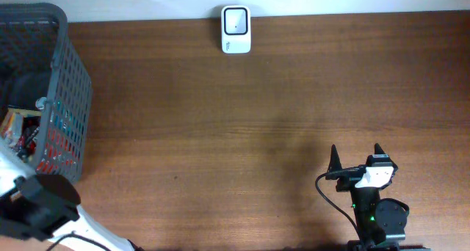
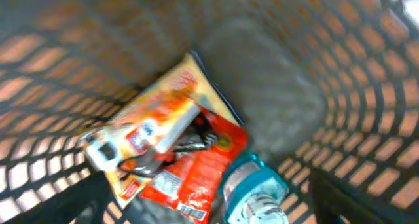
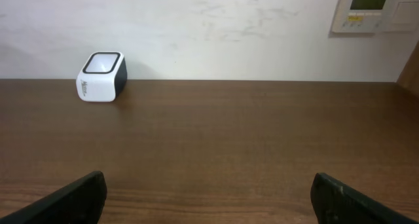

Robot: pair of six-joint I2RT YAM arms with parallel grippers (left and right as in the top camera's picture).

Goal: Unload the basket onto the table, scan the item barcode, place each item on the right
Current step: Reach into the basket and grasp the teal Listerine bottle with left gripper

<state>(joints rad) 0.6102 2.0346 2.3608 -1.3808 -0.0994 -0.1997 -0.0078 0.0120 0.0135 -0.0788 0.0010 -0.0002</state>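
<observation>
Orange packet [image 2: 171,135] lies in the basket [image 1: 72,97], left edge of overhead, teal-capped bottle [image 2: 252,188] against it; left gripper [image 2: 209,183] over it, jaws spread, empty; right gripper [image 1: 356,154] wide open, empty, lower right; pinch a packet edge clear of bottle, label towards scanner [image 1: 236,29]

**Desk:** What carries the scene?

**Photographer:** A dark-brown wooden table [image 1: 220,133], its grain running side to side, set against a pale wall.

**Desk:** And what stands on it?

**Photographer:** A small white scanner [image 1: 236,29] with a dark-framed window on top stands at the far edge, by the wall. Well to the left of the scanner, at the table's corner, sits a grey mesh basket [image 1: 70,97], upright on the wood.
</observation>
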